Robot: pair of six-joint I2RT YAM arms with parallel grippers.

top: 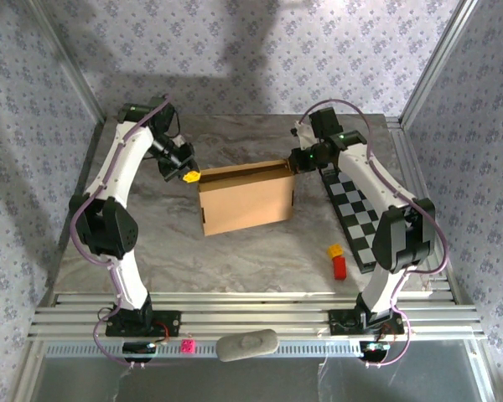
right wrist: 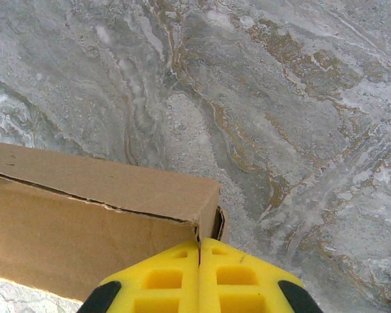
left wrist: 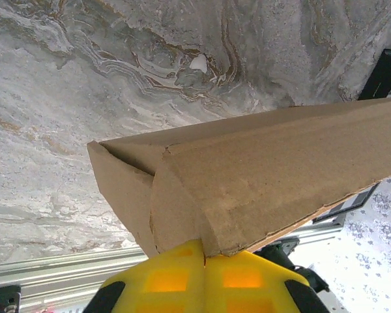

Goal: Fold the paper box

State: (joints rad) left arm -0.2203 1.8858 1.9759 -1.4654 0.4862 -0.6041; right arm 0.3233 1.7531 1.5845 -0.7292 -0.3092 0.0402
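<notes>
Both closed tight, the left end effector [top: 189, 177] and right end effector [top: 294, 162] touch the far corners of the box [top: 247, 203] on the counter [top: 235, 260], where uneven pushing could skid or crumple it.

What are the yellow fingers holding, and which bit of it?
It cannot be told. The left gripper, shut, meets the paper box at its far left corner; the right gripper, shut, at its far right corner.
</notes>
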